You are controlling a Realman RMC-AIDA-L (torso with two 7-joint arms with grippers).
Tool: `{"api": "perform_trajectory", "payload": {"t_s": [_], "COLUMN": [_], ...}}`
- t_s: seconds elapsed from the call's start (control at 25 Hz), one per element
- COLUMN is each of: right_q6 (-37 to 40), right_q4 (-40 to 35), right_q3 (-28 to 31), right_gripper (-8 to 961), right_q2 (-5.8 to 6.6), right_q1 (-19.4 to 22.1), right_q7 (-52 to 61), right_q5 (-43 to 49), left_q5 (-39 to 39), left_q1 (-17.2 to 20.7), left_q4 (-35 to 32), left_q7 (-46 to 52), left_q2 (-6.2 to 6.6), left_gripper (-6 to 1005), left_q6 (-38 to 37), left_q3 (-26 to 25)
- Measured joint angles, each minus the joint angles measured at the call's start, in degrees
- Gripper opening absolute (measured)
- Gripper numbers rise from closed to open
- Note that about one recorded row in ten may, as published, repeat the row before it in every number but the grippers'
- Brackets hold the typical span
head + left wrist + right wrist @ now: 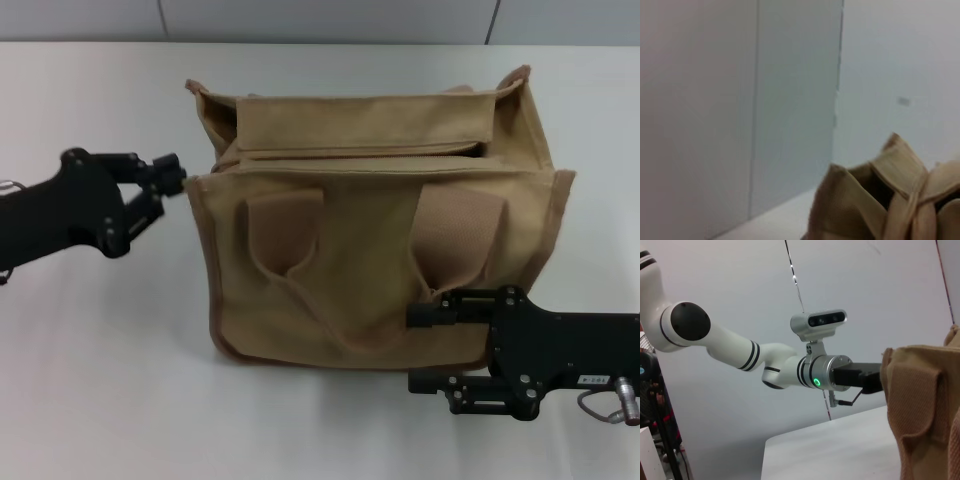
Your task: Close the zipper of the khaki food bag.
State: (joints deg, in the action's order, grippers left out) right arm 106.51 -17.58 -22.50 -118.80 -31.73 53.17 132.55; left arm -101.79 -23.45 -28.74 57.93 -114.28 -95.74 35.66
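Observation:
The khaki food bag (pixel 370 270) stands in the middle of the white table, its two wide handles folded down over the front face. Its zipper (pixel 350 153) runs along the top under a folded flap, with a dark gap at the right end; I cannot make out the pull tab. My left gripper (pixel 165 190) is nearly closed, just off the bag's upper left corner. Open, my right gripper (pixel 425 348) sits at the bag's lower right front, upper finger against the fabric. The bag's end flaps (pixel 900 165) show in the left wrist view, and the bag (pixel 920 400) in the right wrist view.
The white table (pixel 110 380) spreads around the bag, and a grey panelled wall (pixel 320 18) runs behind it. In the right wrist view the left arm (pixel 740 352), with its wrist camera, reaches toward the bag's far end.

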Motion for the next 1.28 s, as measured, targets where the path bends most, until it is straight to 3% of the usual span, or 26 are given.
{"api": "perform_trajectory", "payload": {"t_s": [0.08,0.24,0.56,0.68,0.96,1.04,1.28], "right_q6": [0.0,0.0,-0.08,-0.15,-0.25,-0.25,-0.27], "right_q4": [0.0,0.0,0.0,0.0,0.0,0.0,0.0], "right_q3": [0.0,-0.17,-0.05,-0.03,0.01,0.01,0.02], "right_gripper": [637,637,637,636,636,636,636], "right_q2": [0.04,0.06,0.06,0.06,-0.03,-0.04,-0.12], "right_q1": [0.0,0.0,0.0,0.0,0.0,0.01,0.0], "right_q7": [0.0,0.0,0.25,0.51,0.53,0.53,0.53], "right_q5": [-0.02,-0.02,-0.02,-0.02,-0.01,-0.02,-0.01], "left_q5": [-0.7,-1.84,-2.71,-1.88,-0.99,-0.95,-0.68], "left_q1": [-0.41,-2.17,-2.58,-2.29,-2.21,-2.26,-2.47], "left_q4": [-0.11,-0.17,-0.58,-0.65,-0.89,-0.89,-1.39], "left_q7": [0.83,1.01,-6.98,-8.88,-8.01,-7.22,-4.8], "left_q2": [-0.11,-0.82,-2.4,-2.58,-2.3,-2.07,-1.6], "left_gripper": [87,316,472,530,556,355,135], "left_q6": [-0.04,0.07,0.56,-0.31,-1.57,-1.81,-2.01], "left_q3": [0.25,1.54,1.13,-0.35,-1.14,-1.14,-1.25]}}
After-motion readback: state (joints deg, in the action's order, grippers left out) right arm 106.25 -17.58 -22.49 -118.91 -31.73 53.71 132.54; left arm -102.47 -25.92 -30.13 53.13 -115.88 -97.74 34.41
